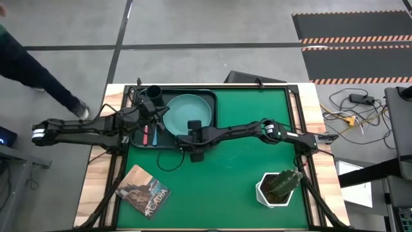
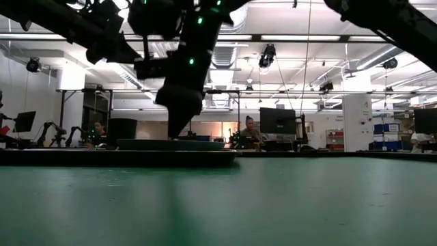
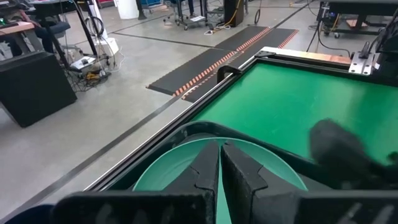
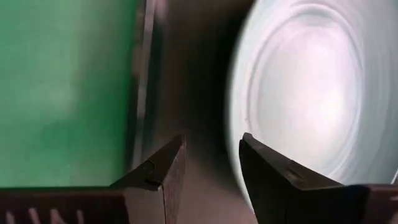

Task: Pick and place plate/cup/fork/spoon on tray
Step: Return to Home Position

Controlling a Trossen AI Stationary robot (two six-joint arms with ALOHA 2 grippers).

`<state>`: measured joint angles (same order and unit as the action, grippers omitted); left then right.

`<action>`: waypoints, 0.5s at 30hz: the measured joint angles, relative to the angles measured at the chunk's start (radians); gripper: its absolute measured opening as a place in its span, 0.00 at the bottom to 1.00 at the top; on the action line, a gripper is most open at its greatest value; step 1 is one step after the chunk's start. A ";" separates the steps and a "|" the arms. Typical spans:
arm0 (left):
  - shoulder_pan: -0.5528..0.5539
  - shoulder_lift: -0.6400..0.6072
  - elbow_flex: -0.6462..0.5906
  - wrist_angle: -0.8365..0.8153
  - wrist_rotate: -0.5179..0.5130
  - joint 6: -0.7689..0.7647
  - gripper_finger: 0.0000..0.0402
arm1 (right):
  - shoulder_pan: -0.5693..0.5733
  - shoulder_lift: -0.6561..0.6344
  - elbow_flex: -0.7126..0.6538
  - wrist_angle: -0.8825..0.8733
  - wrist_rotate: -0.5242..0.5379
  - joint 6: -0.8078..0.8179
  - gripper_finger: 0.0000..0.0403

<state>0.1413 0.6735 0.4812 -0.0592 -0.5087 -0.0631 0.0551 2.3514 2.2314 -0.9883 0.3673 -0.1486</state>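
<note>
The black tray [image 1: 209, 106] lies at the table's far left. On it rest the teal plate [image 1: 187, 111], the black cup [image 1: 154, 94] at its far left corner, the pink-handled fork [image 1: 145, 136] and the blue-handled spoon [image 1: 155, 136], side by side near its near edge. My left gripper [image 3: 219, 163] is shut and empty above the tray's left part, between cup and cutlery, facing the plate [image 3: 186, 163]. My right gripper [image 4: 211, 155] is open and empty, pointing down over the tray floor at the plate's near rim [image 4: 239, 124].
A white pot with a green plant [image 1: 278, 187] stands at the table's near right. A picture card [image 1: 143, 191] lies at the near left. The green mat [image 1: 251, 167] between them is bare. A person's leg [image 1: 38, 74] shows beyond the far left corner.
</note>
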 joint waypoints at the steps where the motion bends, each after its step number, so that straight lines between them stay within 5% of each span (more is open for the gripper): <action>1: 0.000 0.000 0.000 -0.004 0.000 0.000 0.00 | 0.008 -0.008 -0.007 -0.003 0.000 0.000 0.35; 15: -0.001 -0.001 0.000 -0.005 0.000 -0.002 0.00 | 0.045 -0.153 -0.181 0.058 -0.005 -0.009 0.29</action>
<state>0.1406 0.6727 0.4812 -0.0640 -0.5087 -0.0654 0.1001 2.1984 2.0501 -0.9307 0.3622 -0.1575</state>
